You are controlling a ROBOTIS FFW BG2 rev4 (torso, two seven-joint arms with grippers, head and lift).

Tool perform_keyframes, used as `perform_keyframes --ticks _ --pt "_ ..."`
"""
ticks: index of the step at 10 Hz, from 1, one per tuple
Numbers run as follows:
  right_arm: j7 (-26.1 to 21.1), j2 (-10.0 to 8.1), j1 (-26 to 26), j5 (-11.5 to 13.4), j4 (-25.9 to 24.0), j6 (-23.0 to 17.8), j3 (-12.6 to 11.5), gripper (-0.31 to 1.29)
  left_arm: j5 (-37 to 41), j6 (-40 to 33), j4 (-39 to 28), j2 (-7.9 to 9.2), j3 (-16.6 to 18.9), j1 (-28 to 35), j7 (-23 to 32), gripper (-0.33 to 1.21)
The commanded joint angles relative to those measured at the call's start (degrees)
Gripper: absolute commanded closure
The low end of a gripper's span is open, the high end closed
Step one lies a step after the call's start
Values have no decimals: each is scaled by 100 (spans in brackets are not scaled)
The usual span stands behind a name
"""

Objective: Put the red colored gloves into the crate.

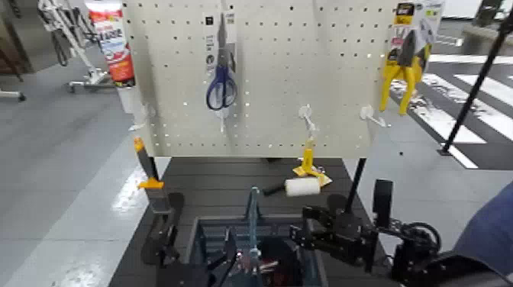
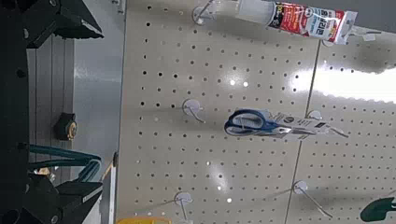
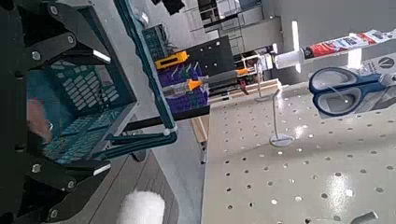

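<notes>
Left gripper (image 1: 164,237) sits low beside the crate (image 1: 200,238); its jaws are open. The gloves (image 1: 259,264) lie inside the crate, mostly hidden by its handle and cut off by the frame edge. Right gripper (image 1: 305,233) hangs over the crate's right side, fingers spread apart.

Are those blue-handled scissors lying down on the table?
No, the blue-handled scissors hang on the pegboard, well above the dark table.
</notes>
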Motion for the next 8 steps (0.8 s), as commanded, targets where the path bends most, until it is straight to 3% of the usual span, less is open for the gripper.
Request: perform_keyframes --ticks 1,2,4,6,8 --pt "-8 -12 -19 0 -36 -31 -52 45 0 0 0 -193 12 0 0 15" --pt "-44 -21 -1 35 -98 -40 -184 45 9 0 -9 -193 12 9 0 15" --pt "-281 -65 183 176 -502 267 -694 45 9 0 -9 -193 21 18 0 15" --pt "-501 -65 377 211 -801 180 -957 44 0 0 -9 -193 12 9 0 15" --pt "-615 -29 632 193 -1029 153 -1133 -6 9 0 -9 -176 4 9 0 15"
